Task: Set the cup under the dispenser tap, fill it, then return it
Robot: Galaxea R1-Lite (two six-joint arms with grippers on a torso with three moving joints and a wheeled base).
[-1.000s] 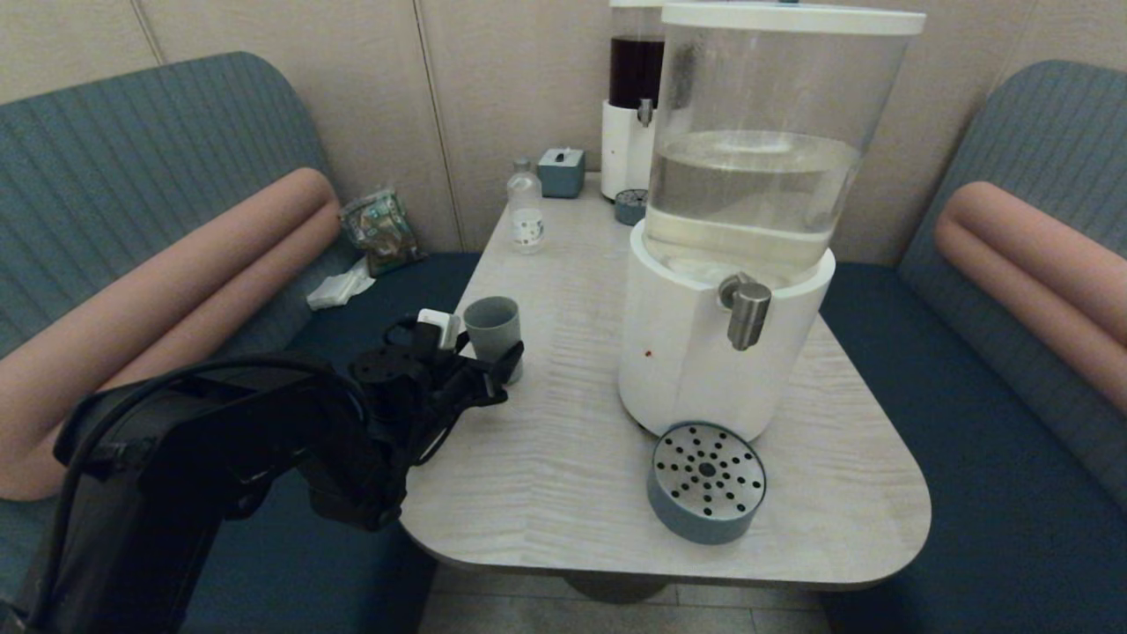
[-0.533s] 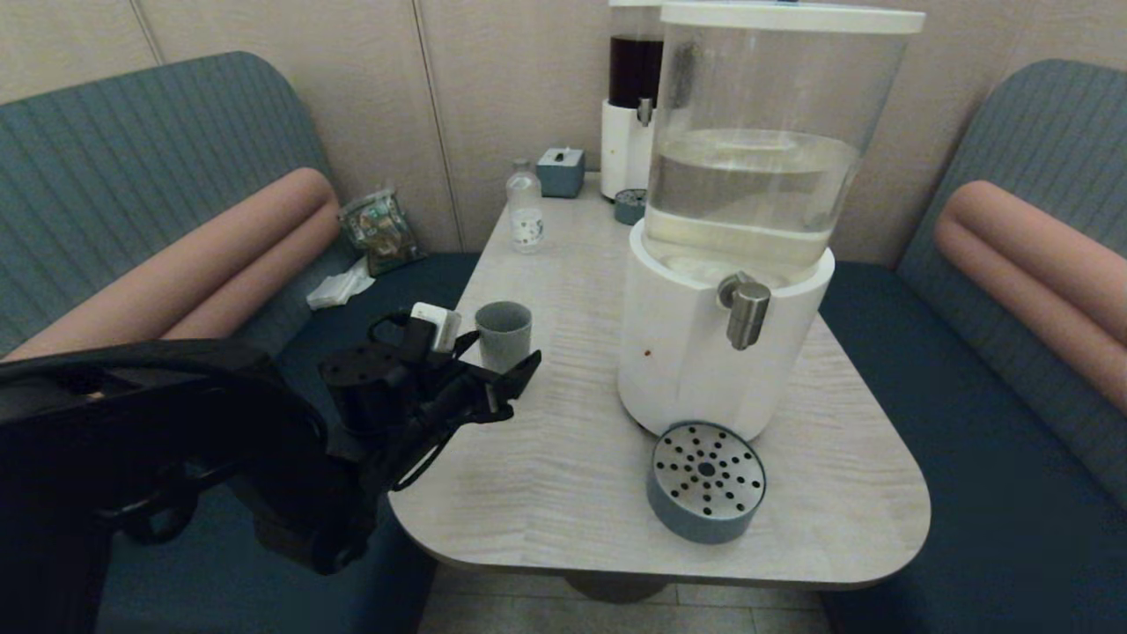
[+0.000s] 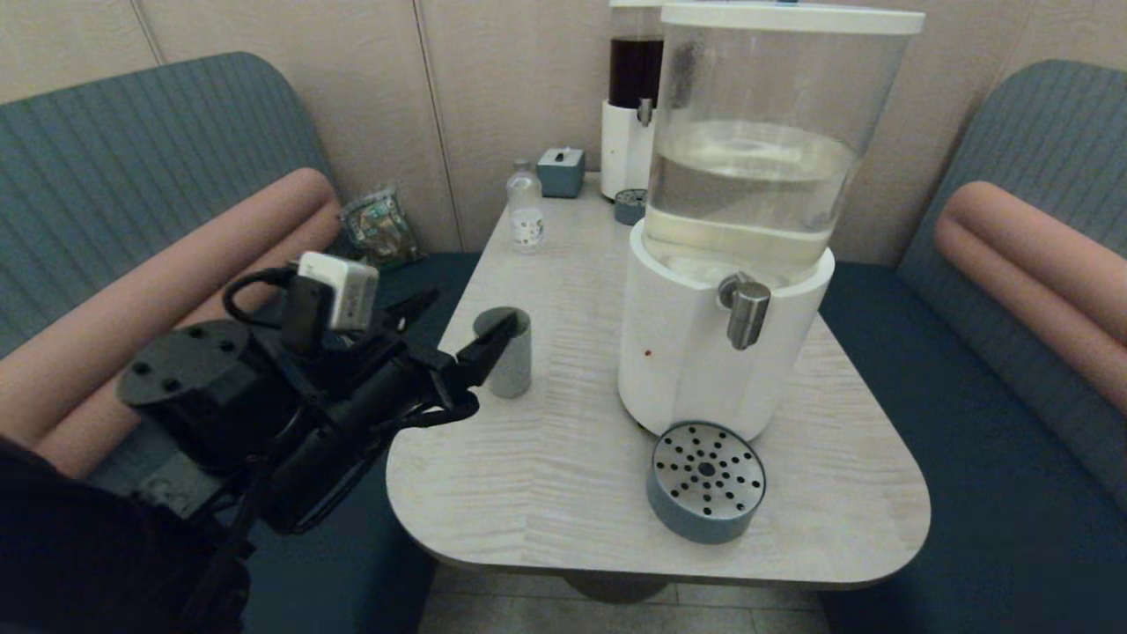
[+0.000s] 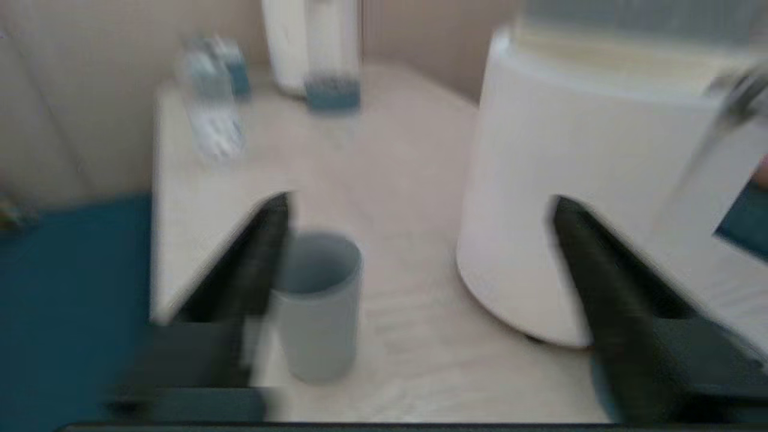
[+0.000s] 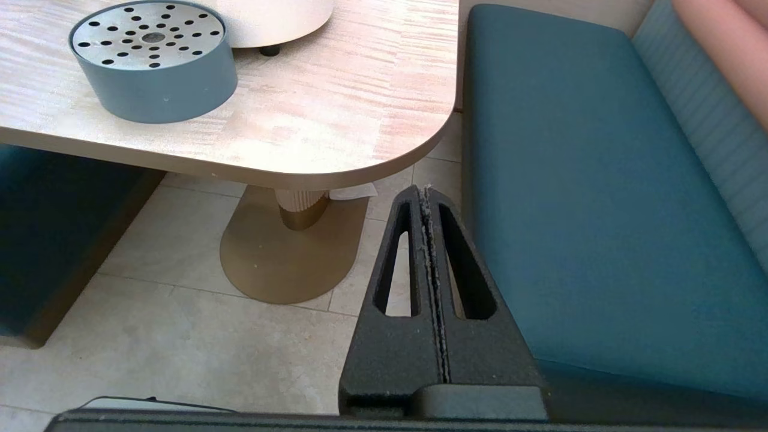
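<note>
The grey-green cup (image 3: 512, 363) stands upright on the table's left side, apart from the big white-based dispenser (image 3: 696, 352). Its steel tap (image 3: 748, 313) juts out over the perforated drip tray (image 3: 706, 482). My left gripper (image 3: 467, 315) hovers open at the cup's left, one finger crossing in front of its rim. In the left wrist view the cup (image 4: 318, 306) sits in the gap, close against one of the fingers (image 4: 264, 258); the gripper (image 4: 420, 201) is wide open. My right gripper (image 5: 425, 191) is shut and empty, low beside the table's near right corner.
At the table's back stand a small bottle (image 3: 526, 210), a grey-blue box (image 3: 561, 170), and the narrower dark-liquid dispenser (image 3: 634, 88) with its small tray (image 3: 630, 206). Upholstered benches flank the table (image 3: 546, 475); a snack bag (image 3: 379, 229) lies on the left bench.
My left arm has risen and its wrist now sits higher and further left, fingers still spread beside the cup. The cup has shifted slightly right and nearer on the table.
</note>
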